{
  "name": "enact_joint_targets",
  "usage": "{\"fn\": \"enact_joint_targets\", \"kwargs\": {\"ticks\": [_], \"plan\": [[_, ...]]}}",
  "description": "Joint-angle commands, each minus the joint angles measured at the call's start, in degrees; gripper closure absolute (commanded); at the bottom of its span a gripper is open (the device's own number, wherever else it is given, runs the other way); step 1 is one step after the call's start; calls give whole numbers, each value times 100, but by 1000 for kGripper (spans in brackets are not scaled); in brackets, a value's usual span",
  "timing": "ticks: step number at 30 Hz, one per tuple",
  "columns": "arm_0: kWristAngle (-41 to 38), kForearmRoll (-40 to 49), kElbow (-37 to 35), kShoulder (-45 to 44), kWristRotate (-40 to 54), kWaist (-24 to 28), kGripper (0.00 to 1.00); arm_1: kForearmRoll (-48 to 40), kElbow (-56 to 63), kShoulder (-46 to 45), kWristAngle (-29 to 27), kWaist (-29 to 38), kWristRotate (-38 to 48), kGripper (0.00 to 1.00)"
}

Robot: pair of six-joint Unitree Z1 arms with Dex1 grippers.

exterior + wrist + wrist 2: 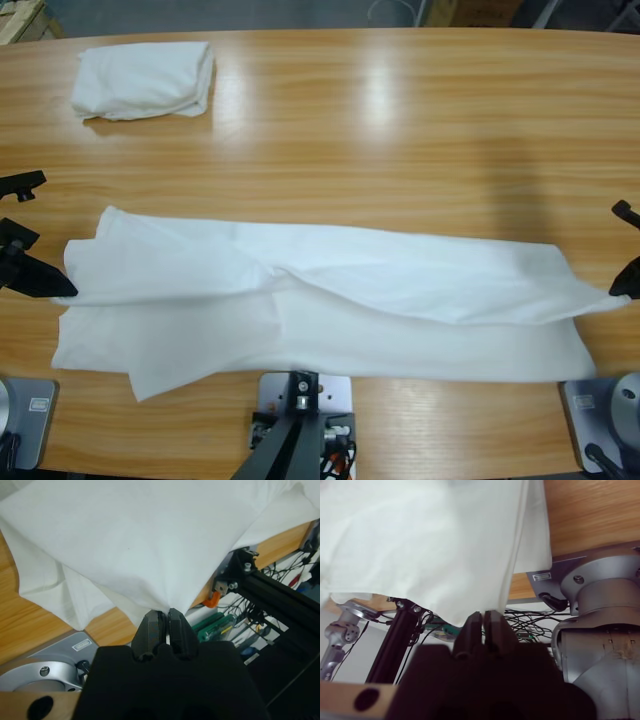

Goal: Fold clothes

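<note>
A white T-shirt lies stretched long across the near half of the table, folded over lengthwise. My left gripper is at its left end, and in the left wrist view the left gripper is shut on a pinch of the T-shirt. My right gripper is at the shirt's right end. In the right wrist view the right gripper is shut on the hanging edge of the T-shirt. A second white T-shirt lies folded at the far left.
The wooden table is bare behind the stretched shirt and right of the folded one. The shirt's near edge lies close to the table's front edge. Below the table edge, the wrist views show cables and tools.
</note>
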Motion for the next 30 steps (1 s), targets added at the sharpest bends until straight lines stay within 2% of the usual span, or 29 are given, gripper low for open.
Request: {"fn": "enact_joint_targets", "kwargs": {"ticks": [1,2,3,6,9,11,12,14,18,20,22,24,26,30], "plan": [[30,194,115,231,18,-7,394,127,100,71,-186,97,333,398],[25,319,19,207,-10,-7,151,132,104,41,-258,162,365,86],[0,468,-83,163,-21,-7,31,171,54,-26,-377,245,489,8],[-207,853,-317,96,-19,-7,4,339,-79,-217,-975,408,999,0],[-276,890,-312,19,-3,-7,4,295,-403,-657,-978,413,924,17],[-300,865,-340,63,9,-13,8,70,-515,-1034,-773,663,605,700],[-320,848,-361,123,34,-20,15,-46,-506,-1156,-715,865,467,963],[-476,834,-463,325,299,-60,90,-367,-387,-1419,-664,1239,303,1000],[-690,366,-528,736,431,-522,109,-1554,524,-1548,-407,1303,447,1000],[-430,99,-426,736,60,-686,142,-1898,745,-1390,-416,1442,579,1000],[224,-228,-254,592,-564,-918,140,-2255,944,-1249,-476,1682,797,1000],[542,-555,-113,565,-940,-1148,128,-2716,1160,-996,-571,1971,971,1000],[740,-768,-97,722,-1204,-1461,119,-3090,1278,-688,-741,2027,1063,1000],[1036,-952,-162,1339,-1397,-2271,120,-3219,1257,-243,-752,2055,1078,1000]]}}
